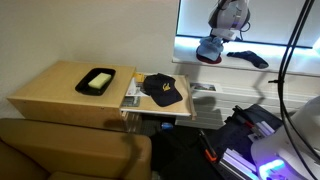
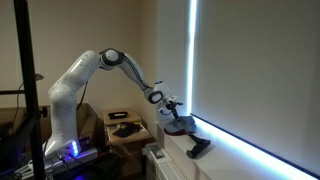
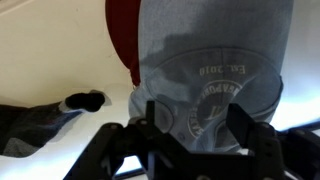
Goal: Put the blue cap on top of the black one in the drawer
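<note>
Pincer (image 3: 197,130) low over the single blue cap (image 1: 210,50) on the bright window ledge (image 1: 300,58), fingers (image 3: 150,125) astride the crown, grip impossible to judge, red cap under the blue one toward the wrist view's top, one dark flat sock (image 1: 250,57) just beside, one black cap (image 1: 160,90) filling much of the open drawer (image 1: 131,101).

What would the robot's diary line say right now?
gripper: around blue cap, away from drawer, jaws apart, grip unclear | black one: in open drawer, nothing on it | step: placing not yet done
</note>
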You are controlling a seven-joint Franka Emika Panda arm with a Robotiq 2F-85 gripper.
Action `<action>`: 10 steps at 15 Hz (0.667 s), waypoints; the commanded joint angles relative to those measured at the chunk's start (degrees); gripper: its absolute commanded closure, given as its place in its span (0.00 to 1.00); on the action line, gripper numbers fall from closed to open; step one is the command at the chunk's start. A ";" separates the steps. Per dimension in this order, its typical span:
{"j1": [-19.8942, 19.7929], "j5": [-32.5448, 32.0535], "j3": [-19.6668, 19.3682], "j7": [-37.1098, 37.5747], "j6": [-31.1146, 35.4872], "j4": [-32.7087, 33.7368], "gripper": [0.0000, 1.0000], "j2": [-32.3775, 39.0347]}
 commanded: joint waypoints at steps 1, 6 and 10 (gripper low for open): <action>-1.00 -0.21 0.85 -0.36 -1.01 -0.16 0.56 -0.54; -0.57 -0.32 0.37 0.01 -1.58 -0.28 0.91 -0.69; -1.14 0.14 1.01 -0.20 -0.76 -0.49 1.00 -1.11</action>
